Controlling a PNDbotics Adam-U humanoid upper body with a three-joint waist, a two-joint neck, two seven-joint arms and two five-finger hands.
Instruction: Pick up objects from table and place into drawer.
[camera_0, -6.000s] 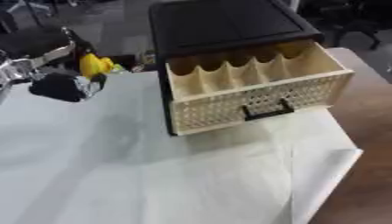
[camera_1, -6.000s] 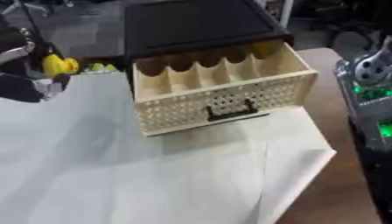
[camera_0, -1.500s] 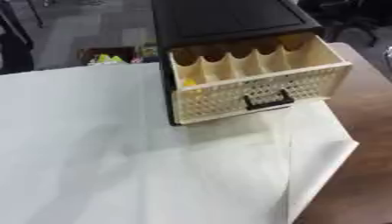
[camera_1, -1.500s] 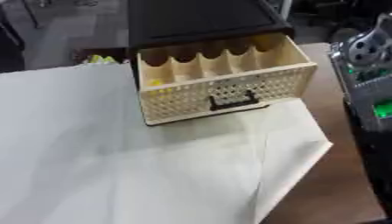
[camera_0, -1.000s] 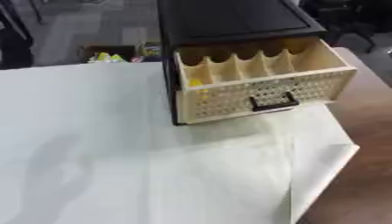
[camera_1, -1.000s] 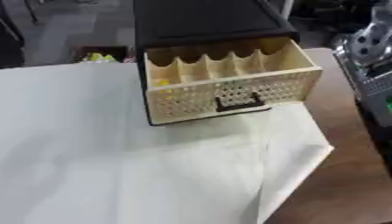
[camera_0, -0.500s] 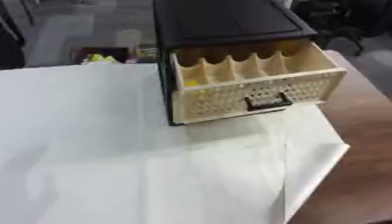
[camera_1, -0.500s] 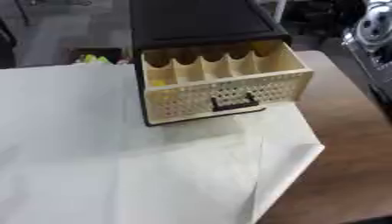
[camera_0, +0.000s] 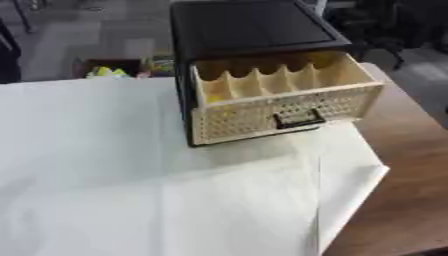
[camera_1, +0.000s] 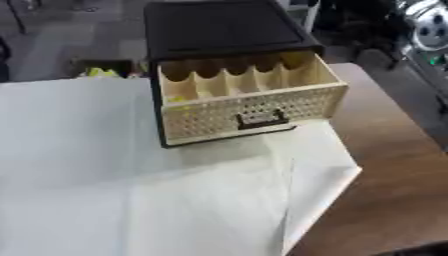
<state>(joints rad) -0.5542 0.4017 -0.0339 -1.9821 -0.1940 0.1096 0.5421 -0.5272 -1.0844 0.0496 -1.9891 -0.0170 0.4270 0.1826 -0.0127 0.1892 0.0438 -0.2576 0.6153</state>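
The drawer (camera_0: 284, 102) stood pulled out of its black cabinet (camera_0: 249, 27) at the far side of the worktop (camera_0: 411, 165), its cream perforated front and dark handle (camera_0: 297, 119) facing the camera. Dividers split it into a row of narrow slots, and a yellow thing (camera_0: 213, 99) lay low in the leftmost slot, mostly hidden by the front wall. A white sheet (camera_0: 131, 170) covered most of the worktop, with its right corner folded over near the edge. No object was visible on the sheet. Neither robot hand appeared in either view, so whether each was spread, pressed together or pinching something could not be told; only part of the right arm (camera_1: 424, 35) showed at the upper right.

Probable risks: any further object could catch on a divider, since the slots were narrow. A reach past the projecting drawer could knock its front. The loose sheet could drag or bunch under a sweeping arm.
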